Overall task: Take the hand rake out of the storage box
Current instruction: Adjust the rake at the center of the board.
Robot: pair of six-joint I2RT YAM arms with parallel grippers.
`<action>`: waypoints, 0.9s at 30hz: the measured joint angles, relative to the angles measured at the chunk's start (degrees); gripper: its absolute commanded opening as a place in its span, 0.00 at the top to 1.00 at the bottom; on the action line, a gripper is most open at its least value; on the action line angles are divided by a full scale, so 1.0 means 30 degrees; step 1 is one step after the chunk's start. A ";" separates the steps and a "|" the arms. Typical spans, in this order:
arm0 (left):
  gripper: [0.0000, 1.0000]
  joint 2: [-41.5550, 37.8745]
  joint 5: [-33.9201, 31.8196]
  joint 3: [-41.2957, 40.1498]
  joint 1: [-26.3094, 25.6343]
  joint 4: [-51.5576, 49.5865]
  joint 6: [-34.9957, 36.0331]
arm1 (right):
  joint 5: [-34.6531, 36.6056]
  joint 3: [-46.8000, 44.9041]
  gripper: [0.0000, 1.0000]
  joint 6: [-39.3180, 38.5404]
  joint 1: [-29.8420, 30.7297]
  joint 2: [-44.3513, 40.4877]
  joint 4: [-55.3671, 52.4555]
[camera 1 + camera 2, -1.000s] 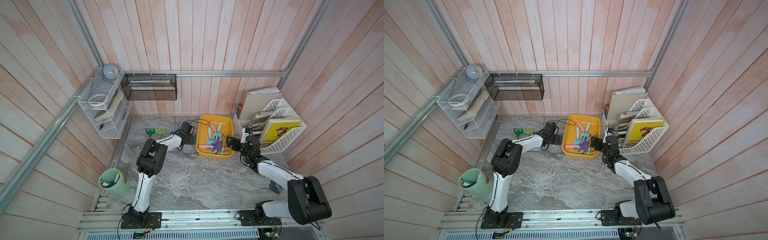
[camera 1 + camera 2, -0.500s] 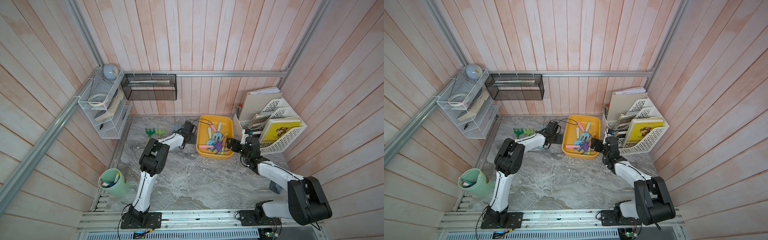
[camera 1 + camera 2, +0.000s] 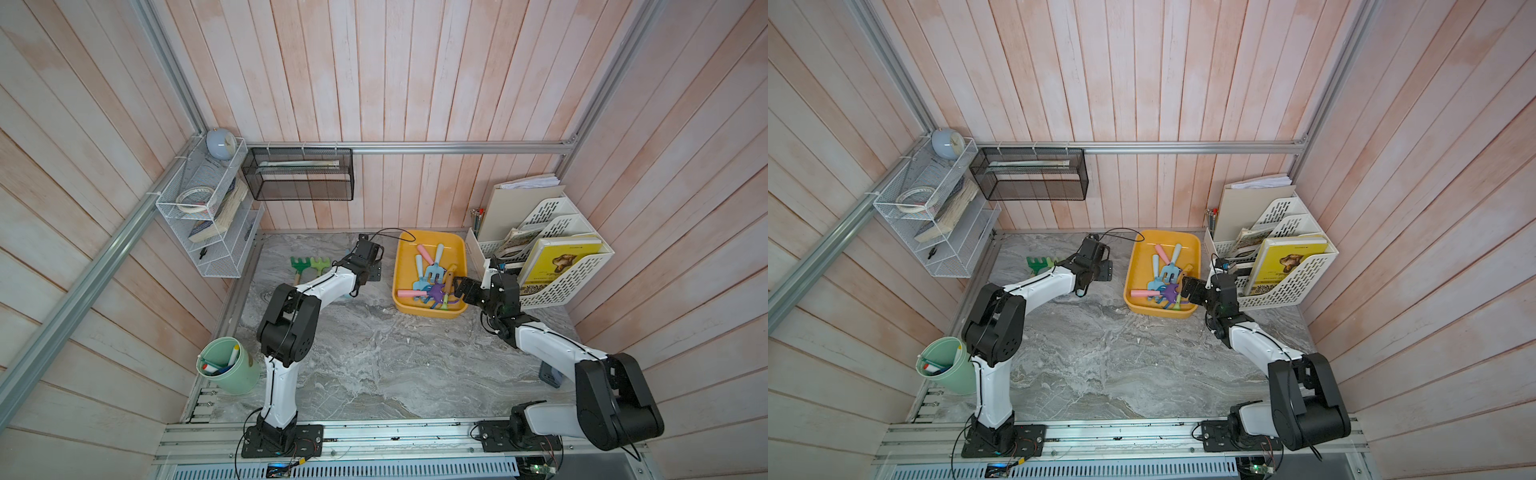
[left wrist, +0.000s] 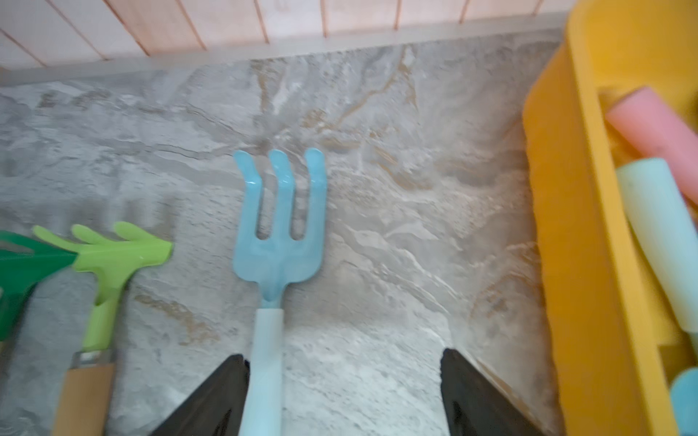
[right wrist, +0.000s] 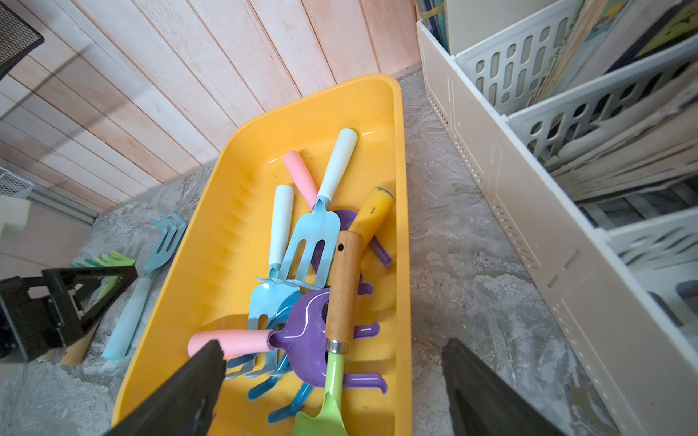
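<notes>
The yellow storage box (image 3: 400, 266) (image 3: 1132, 266) (image 5: 211, 245) (image 4: 559, 226) holds several hand tools, among them a purple hand rake (image 5: 302, 332) with a pink handle and a green tool (image 5: 332, 377) with a wooden handle. A light-blue hand rake (image 4: 279, 226) (image 5: 151, 264) lies on the marble outside the box, beside two green rakes (image 3: 309, 264) (image 3: 1040, 262). My left gripper (image 4: 343, 377) (image 3: 372, 270) is open, and the blue handle lies on the marble below it. My right gripper (image 5: 332, 377) (image 3: 457, 286) hangs open over the box's right edge, above the green tool.
A white file rack (image 3: 552, 266) with books stands right of the box, close to my right wrist. A wire shelf (image 3: 208, 224) and a black mesh basket (image 3: 299, 174) hang on the walls. A green cup (image 3: 226, 365) of markers stands front left.
My left arm's elbow swung right and then back left, while its gripper stayed beside the box over the blue rake. The right arm has hardly moved.
</notes>
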 measured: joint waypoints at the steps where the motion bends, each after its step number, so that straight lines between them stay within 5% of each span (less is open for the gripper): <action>1: 0.17 0.0058 0.0022 -0.0080 0.0291 0.0073 -0.0066 | -0.0007 0.0000 0.08 0.0000 0.0000 0.0044 0.0000; 13: 0.26 0.1581 0.0874 -0.0350 0.1224 -0.0204 -0.0393 | -0.0087 0.0000 0.08 -0.0007 0.0000 0.0262 0.0124; 20: 0.62 0.2186 0.1231 -0.0102 0.1479 -0.0670 -0.0452 | -0.0153 0.0000 0.08 0.0000 0.0000 0.0539 0.0117; 27: 0.64 0.1341 0.1290 -0.1727 0.1661 0.0321 -0.0911 | -0.0160 0.0000 0.08 0.0000 0.0000 0.0627 0.0197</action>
